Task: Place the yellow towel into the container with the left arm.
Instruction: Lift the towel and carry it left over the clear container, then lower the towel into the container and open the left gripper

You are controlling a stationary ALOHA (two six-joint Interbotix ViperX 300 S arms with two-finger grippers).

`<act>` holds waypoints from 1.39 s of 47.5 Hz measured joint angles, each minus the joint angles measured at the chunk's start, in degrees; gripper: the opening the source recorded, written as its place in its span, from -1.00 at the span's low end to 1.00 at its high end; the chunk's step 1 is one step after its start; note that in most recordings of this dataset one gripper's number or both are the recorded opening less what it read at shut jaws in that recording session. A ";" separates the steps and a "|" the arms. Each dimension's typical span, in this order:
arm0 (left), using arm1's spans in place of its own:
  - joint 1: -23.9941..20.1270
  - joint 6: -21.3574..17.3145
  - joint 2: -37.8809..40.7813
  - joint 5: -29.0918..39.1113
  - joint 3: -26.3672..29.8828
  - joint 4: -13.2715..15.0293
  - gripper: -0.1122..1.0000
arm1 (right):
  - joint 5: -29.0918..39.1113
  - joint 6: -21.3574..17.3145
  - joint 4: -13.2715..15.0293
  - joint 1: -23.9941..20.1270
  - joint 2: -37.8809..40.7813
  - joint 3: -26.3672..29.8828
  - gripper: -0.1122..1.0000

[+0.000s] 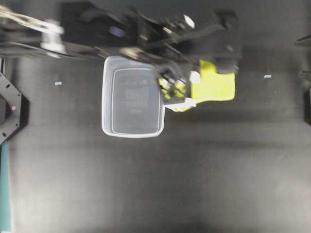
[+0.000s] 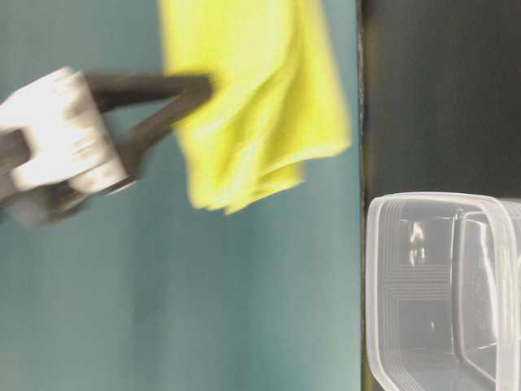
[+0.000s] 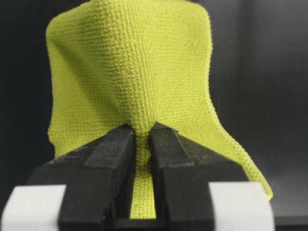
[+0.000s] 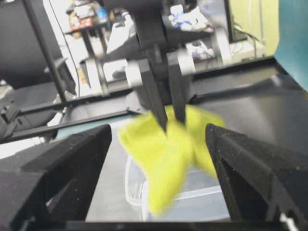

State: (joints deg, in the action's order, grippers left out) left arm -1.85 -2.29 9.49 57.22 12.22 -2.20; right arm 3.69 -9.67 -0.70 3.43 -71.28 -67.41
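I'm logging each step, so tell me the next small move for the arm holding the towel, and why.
Probably carry the yellow towel sideways until it hangs over the container, then lower. The left gripper has its jaws pinched on the cloth, which hangs lifted, but overhead most of it sits beside the tub's rim, not over its opening.

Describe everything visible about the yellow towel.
The yellow towel is a bright yellow-green cloth with a fine knitted microfibre look and stitched edges. It is bunched and pinched between the black fingers of the left gripper, which is shut on it. It hangs in loose folds, lifted clear of the table, beside the clear container rather than inside it. Only the gripper touches it.
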 measured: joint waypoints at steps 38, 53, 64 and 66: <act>-0.79 0.09 -9.76 4.13 -19.69 -0.09 -0.68 | -0.26 0.09 0.00 0.09 0.00 -1.32 0.58; -0.97 0.09 -11.60 -3.43 -26.28 0.00 -0.14 | -1.05 0.09 0.00 0.09 0.00 -1.49 0.58; -1.05 1.32 -11.95 -4.66 -29.62 -0.09 0.83 | -1.23 0.09 0.00 0.00 0.00 -1.58 0.57; -1.14 1.32 -12.04 -4.83 -29.79 -0.09 0.84 | -1.14 0.09 0.00 0.09 0.00 -1.58 0.57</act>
State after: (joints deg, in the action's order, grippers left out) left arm -2.99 -0.97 -2.55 52.38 -17.58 -2.29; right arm 2.55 -9.58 -0.70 3.52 -71.28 -68.99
